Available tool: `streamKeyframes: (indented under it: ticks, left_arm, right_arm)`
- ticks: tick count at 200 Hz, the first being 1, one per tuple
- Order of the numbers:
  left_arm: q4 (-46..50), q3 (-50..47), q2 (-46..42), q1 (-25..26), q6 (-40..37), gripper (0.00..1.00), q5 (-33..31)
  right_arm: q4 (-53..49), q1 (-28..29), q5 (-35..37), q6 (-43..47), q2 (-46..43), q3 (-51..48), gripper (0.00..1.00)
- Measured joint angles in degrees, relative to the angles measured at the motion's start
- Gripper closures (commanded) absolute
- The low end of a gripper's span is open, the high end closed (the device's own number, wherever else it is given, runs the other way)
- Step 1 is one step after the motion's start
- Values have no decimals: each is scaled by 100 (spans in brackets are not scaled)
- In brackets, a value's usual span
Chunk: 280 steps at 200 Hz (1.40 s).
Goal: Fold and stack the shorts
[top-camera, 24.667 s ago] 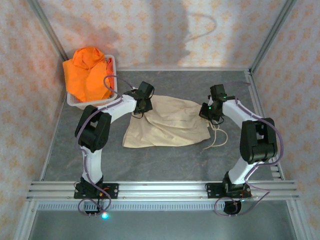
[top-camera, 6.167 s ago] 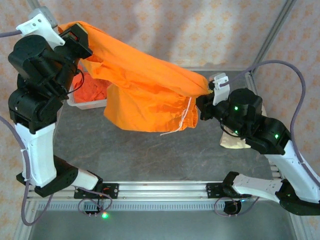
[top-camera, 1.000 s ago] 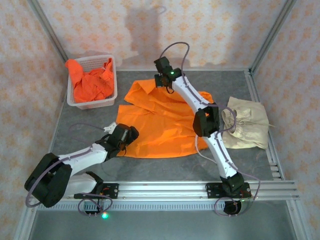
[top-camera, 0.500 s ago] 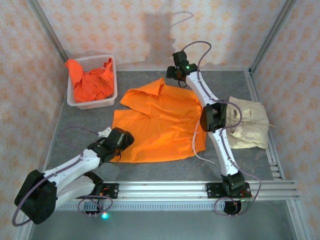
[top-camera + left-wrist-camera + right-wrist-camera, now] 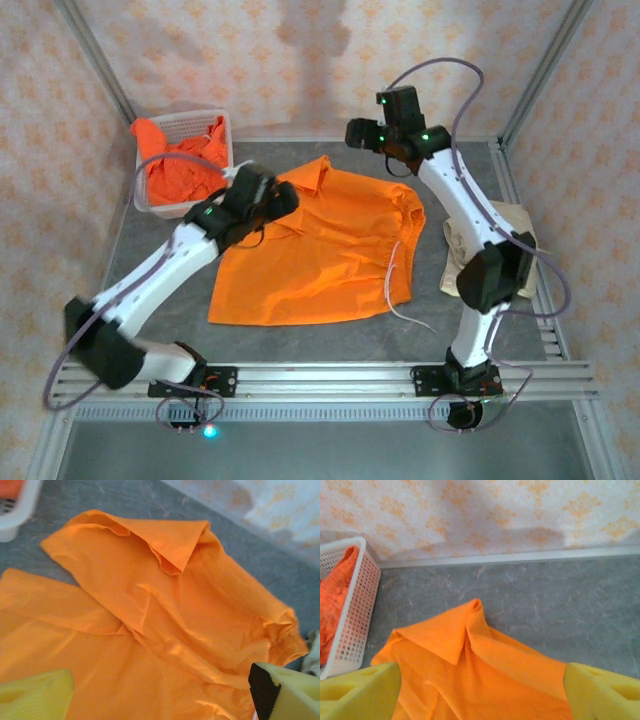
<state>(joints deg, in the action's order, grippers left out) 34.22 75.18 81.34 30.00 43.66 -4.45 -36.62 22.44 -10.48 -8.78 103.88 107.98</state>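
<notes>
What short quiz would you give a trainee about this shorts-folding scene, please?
1. True or false: the beige shorts lie on top of the spread orange shorts.
2. Where does the white basket stand? A) at the far left of the table; B) at the near right; C) in the centre.
3. Fill in: the left gripper and the right gripper both have their jaws ____.

Key: 1 false, as they lie off to the right side; 2 A; 3 open.
</notes>
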Motion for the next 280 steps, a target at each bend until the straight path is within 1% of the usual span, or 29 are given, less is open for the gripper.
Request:
streamKeyframes:
  ticks: [45,66,93,121,146,181,201,248,260,280]
  left_arm:
    - [638,2243,2590,2,-782,23,72]
    - [940,3307,3674,2,-1073,27,-79]
    - [1392,4656,4918,28,-1434,32,-476]
    - [1808,5805,5960,63,-1781,35,-968]
    - [1978,6218,6448,76,-2015,38,-1340]
    - [2068,6561,6843,76,-2199,46,-1784]
    - [2061,6585,6924,76,-2284,57,-1961]
    - [2037,7005,7165,4,-2398,94,-2164]
    - [2039,7110,7171,-59,-2413,98,-2181]
    - [2004,7311,7171,-247,-2424,98,-2218]
  right_arm:
    - [201,-87,83,-70,-850,-2236,14]
    - [238,-251,105,-210,-1255,-3132,13]
    - [295,-452,109,-339,-1805,-3770,11]
    - [356,-459,101,-372,-2273,-4131,11]
    - [396,-459,105,-372,-2551,-4428,11]
    - [415,-459,103,-393,-2734,-4690,11]
    - [415,-459,103,-413,-2804,-4778,11]
    - [448,-459,125,-413,-2962,-4994,11]
    - [459,-459,129,-415,-2981,-5058,11]
    - [468,-459,129,-433,-2986,-5160,11]
